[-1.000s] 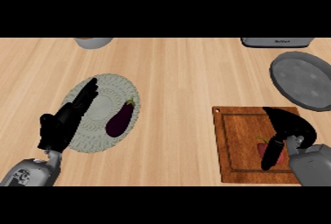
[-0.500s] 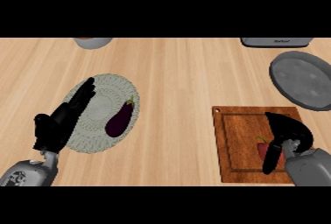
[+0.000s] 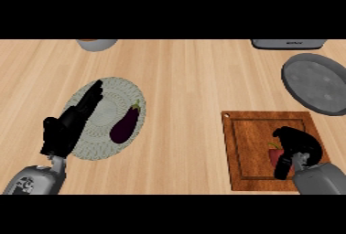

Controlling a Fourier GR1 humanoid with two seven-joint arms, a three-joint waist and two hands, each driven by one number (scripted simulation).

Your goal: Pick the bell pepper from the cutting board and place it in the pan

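Note:
A red bell pepper [image 3: 274, 155] lies on the brown cutting board [image 3: 246, 137] at the lower right. Only a small red patch of it shows, the rest hidden under my right hand [image 3: 297, 145], whose fingers and thumb curl round it. The grey pan [image 3: 317, 83] sits beyond the board at the right edge, with nothing in it. My left hand [image 3: 71, 121] rests open at the left, its straight fingers lying over the pale plate.
A pale patterned plate [image 3: 115, 91] at the left holds a dark purple eggplant [image 3: 125, 123]. A grey bowl [image 3: 96, 44] is at the top left and a grey appliance [image 3: 287, 43] at the top right. Bare wooden counter [image 3: 196, 77] lies between plate and board.
My right hand has moved slightly left and down and its fingers have curled in round the bell pepper. The left hand has barely moved.

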